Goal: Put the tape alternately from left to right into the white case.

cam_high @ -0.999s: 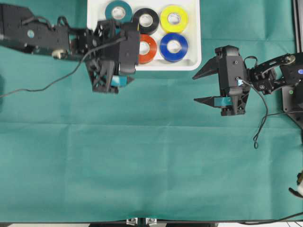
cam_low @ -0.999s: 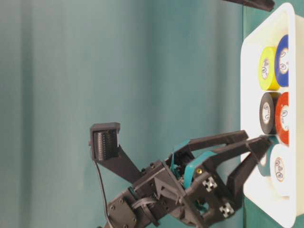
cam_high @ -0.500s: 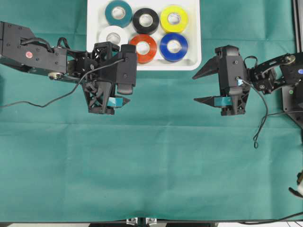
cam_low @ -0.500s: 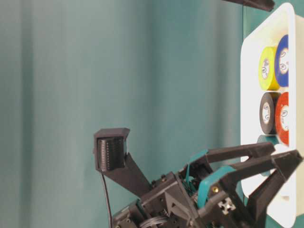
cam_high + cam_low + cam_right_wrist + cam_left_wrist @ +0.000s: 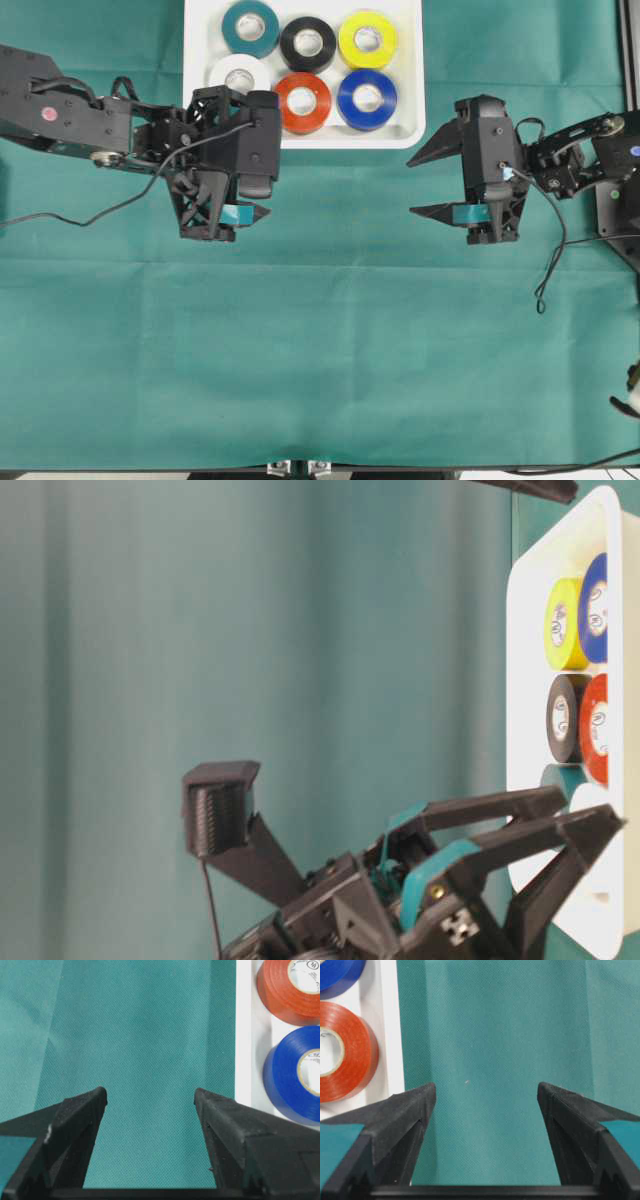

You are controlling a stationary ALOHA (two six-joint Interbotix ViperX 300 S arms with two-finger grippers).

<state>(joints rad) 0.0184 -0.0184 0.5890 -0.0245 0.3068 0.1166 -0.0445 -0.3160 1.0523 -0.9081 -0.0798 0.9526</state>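
Observation:
The white case (image 5: pixel 410 135) at the table's far edge holds the tape rolls in two rows: teal (image 5: pixel 250 27), black (image 5: pixel 308 43) and yellow (image 5: pixel 367 39) behind, white (image 5: pixel 240 75), red-orange (image 5: pixel 303 102) and blue (image 5: pixel 367 98) in front. My left gripper (image 5: pixel 262 172) hovers over the cloth just in front of the case's left end, open and empty; its wrist view shows bare cloth between the fingers (image 5: pixel 486 1091). My right gripper (image 5: pixel 410 188) stands open and empty to the right of the case, apart from it (image 5: pixel 150 1092).
Green cloth covers the table. The left arm's cable (image 5: pixel 100 208) trails across the cloth at the left. The right arm's cable (image 5: pixel 548 270) hangs beside that arm. The case rim (image 5: pixel 390 1035) lies close to my left finger.
My left gripper has drawn back from over the case towards the near side and left, uncovering the white roll lying in the case. The right arm has not moved.

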